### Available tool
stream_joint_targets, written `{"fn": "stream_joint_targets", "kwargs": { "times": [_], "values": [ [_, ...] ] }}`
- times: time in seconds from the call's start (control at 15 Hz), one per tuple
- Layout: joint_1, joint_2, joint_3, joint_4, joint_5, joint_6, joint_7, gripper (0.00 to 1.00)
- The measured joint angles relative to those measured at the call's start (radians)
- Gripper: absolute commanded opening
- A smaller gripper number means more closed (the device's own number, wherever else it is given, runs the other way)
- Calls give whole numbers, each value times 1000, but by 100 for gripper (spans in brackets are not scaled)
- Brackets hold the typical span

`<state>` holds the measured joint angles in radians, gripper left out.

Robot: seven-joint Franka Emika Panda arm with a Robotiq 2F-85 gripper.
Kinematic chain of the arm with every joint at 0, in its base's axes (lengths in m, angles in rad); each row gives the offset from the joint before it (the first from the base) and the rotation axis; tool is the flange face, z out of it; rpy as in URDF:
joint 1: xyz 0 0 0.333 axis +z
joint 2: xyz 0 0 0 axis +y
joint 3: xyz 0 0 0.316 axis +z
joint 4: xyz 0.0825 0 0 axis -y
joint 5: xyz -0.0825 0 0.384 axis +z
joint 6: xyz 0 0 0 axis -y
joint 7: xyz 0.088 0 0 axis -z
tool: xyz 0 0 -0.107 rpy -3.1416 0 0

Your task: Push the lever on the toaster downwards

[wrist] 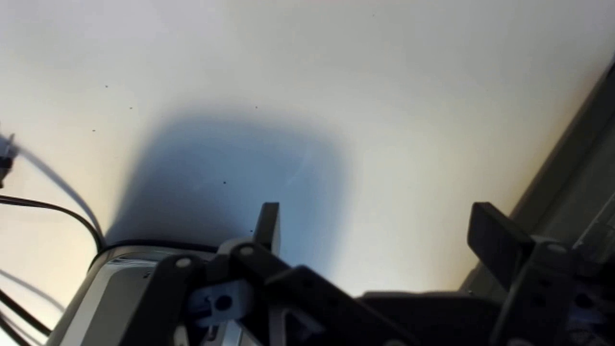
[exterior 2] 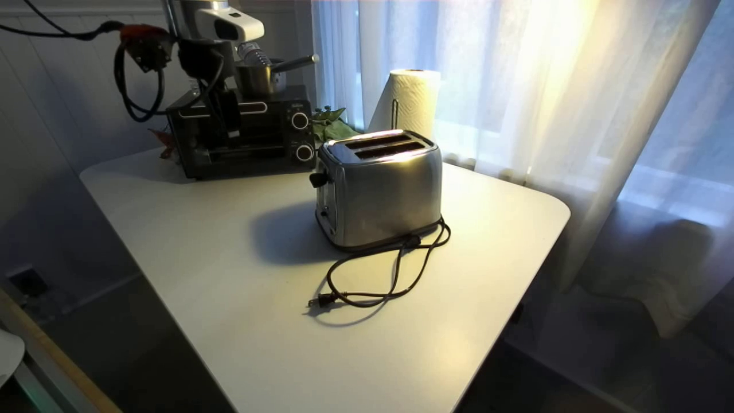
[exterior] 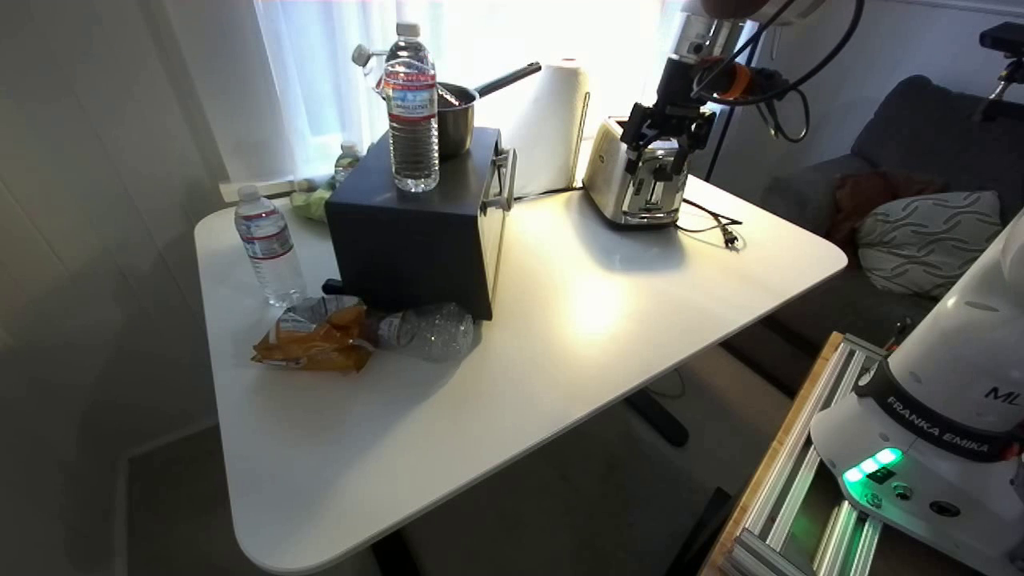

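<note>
- In an exterior view, the end effector point(exterior: 656, 165) appears in front of the toaster point(exterior: 610, 172).
- In an exterior view, the lever point(exterior 2: 319, 179) sits high on the toaster's end, apparently unpressed; the end effector hangs apart from both.
- In the wrist view, the fingers point(wrist: 495, 242) spread wide, nothing between them.
- Likely step: the approach. Next: close up, come above the toaster's lever, press down.

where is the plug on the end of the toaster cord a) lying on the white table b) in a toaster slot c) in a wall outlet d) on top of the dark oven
a, since both exterior views show the plug lying on the white table near the toaster.
</note>
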<state>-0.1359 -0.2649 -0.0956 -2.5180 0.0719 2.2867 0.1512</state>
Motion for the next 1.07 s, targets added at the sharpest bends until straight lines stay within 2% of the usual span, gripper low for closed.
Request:
{"fn": "stream_joint_targets", "kwargs": {
  "times": [0.4, 0.47, 0.73, 1.07],
  "values": [
    [-96, 20, -8, 2, -135, 30, 165, 100],
    [-110, 24, -9, 4, -150, 44, 205, 81],
    [-161, 45, -13, 20, -204, 106, 342, 50],
    [-183, 88, -14, 52, -289, 181, 440, 16]
  ]
}}
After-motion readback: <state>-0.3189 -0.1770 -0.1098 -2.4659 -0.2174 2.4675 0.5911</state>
